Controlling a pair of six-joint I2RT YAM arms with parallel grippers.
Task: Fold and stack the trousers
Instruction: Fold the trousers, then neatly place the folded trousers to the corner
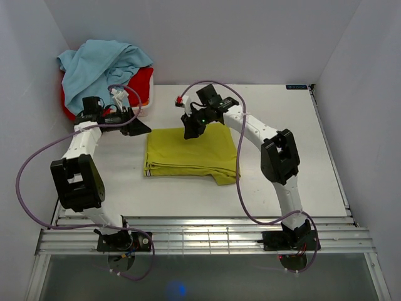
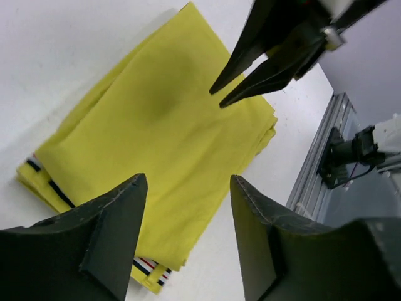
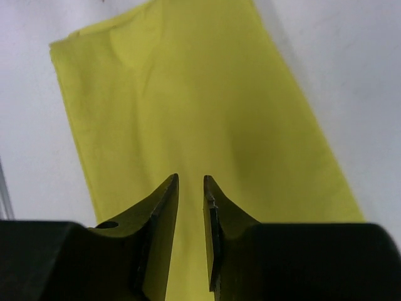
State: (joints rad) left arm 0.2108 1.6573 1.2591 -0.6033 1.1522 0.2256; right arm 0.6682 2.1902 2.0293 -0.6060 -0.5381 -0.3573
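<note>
The yellow-green trousers (image 1: 191, 153) lie folded into a flat rectangle on the white table, mid-view. Their striped waistband label (image 2: 150, 266) shows at the near edge in the left wrist view. My left gripper (image 1: 141, 127) is open and empty, hovering just off the fold's upper left corner; its jaws (image 2: 188, 177) frame the cloth (image 2: 156, 125). My right gripper (image 1: 191, 132) hangs over the fold's far edge, its jaws (image 3: 190, 177) a narrow gap apart with nothing between them, above the cloth (image 3: 188, 94). It also shows in the left wrist view (image 2: 216, 99).
A light blue garment (image 1: 100, 66) lies heaped over a red garment (image 1: 141, 84) at the back left corner. White walls close the back and sides. Metal rails (image 1: 200, 235) run along the near edge by the arm bases.
</note>
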